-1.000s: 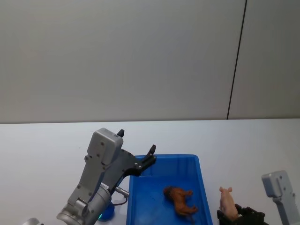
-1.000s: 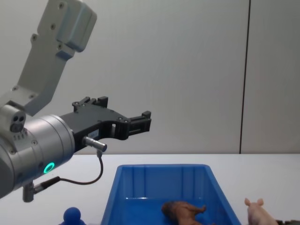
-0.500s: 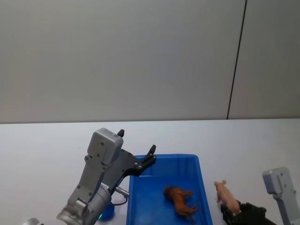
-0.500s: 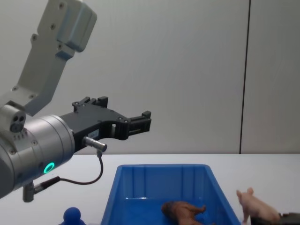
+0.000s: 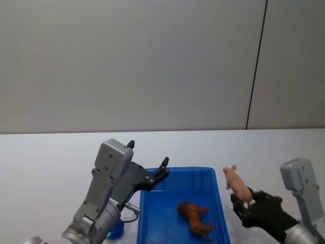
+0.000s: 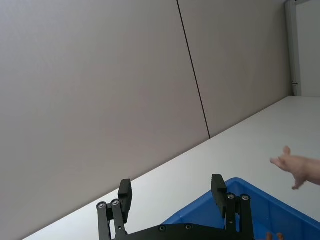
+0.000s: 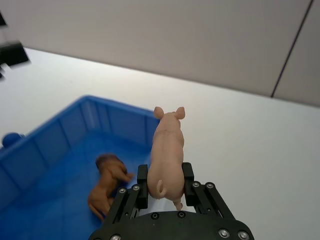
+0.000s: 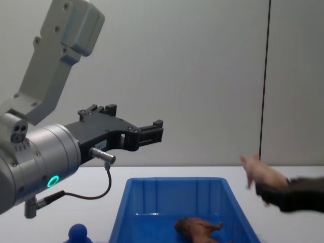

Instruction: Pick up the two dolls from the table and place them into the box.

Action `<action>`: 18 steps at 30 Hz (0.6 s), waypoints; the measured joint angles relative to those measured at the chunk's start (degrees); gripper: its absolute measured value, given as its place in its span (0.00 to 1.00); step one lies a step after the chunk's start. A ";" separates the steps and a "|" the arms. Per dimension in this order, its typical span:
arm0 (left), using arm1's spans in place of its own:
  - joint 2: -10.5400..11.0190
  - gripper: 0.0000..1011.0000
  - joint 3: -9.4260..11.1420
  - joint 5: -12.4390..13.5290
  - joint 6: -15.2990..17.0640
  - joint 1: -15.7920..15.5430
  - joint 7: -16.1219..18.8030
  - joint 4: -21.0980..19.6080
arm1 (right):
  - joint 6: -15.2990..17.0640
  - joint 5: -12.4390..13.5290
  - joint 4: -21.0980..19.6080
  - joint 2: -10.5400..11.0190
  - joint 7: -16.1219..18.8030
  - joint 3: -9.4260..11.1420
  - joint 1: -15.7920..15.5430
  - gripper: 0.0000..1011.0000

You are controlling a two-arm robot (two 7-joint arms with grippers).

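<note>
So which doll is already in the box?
The brown doll, lying on the floor of the box. The pink pig is held in the air by the right gripper, near the box's right wall.

Head high, chest low; box (image 5: 193, 171) seemingly shared

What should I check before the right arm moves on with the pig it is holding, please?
1. Grip: right claw shut on the hindquarters of the pig: ok.
2. Pig clear of the table: ok, held above rim height in the chest view.
3. Pig over the box: not ok, it looks just right of the right wall.
4. Landing room: ok, the brown animal lies inside with bare floor beside it.
5. Left claw out of the way: ok, open and raised by the box's far left corner.
</note>
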 joint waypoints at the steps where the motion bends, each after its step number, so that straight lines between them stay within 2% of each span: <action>1: 0.00 0.99 0.00 0.00 0.00 0.00 0.00 0.00 | -0.21 -0.49 -0.39 -0.23 0.67 -0.12 0.54 0.37; 8: 0.00 0.99 0.00 0.00 0.00 0.00 0.00 0.00 | -0.01 -1.83 -0.71 -1.79 3.93 -0.88 3.37 0.37; 18: 0.00 0.99 0.00 0.00 0.00 0.00 0.00 0.00 | 2.92 -2.16 2.54 -4.97 7.96 -2.33 7.57 0.39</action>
